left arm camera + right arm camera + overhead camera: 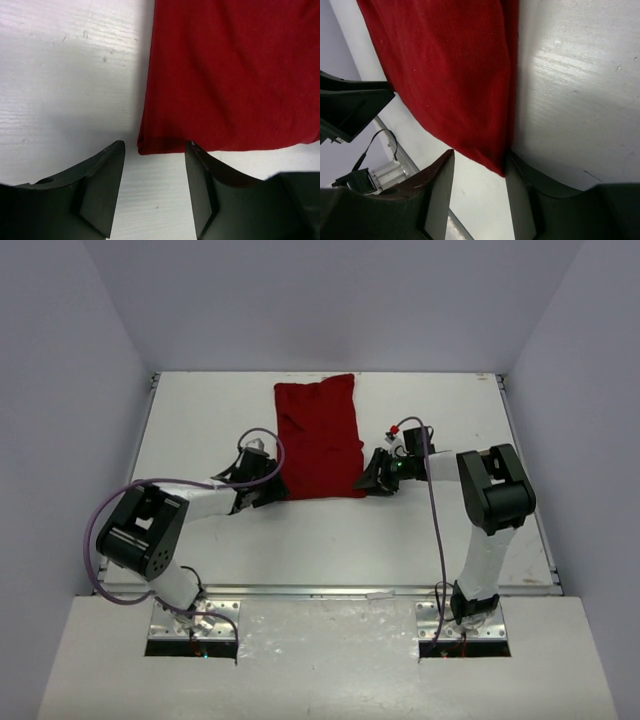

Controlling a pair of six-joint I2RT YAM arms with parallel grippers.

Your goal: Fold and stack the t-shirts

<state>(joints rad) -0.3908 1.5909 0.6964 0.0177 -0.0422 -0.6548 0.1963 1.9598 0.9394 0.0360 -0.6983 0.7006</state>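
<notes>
The t-shirt (pixel 230 75) runs off the top edge of both wrist views, so its far end is unseen there.

A flat white rectangular desk (pixel 200 420) with a faintly grained, lightly scuffed top stood enclosed by plain pale lavender-grey walls (pixel 320 300) at the back and on both sides. A thin metal strip (pixel 330 590) ran along its near edge, with a white ledge (pixel 320 680) in front. Soft, even light left only faint shadows.

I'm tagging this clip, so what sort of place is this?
Likely a robot lab cell, not a home: a white table boxed in by plain walls, a left arm and right arm bolted at its near edge, one red shirt on it.
</notes>
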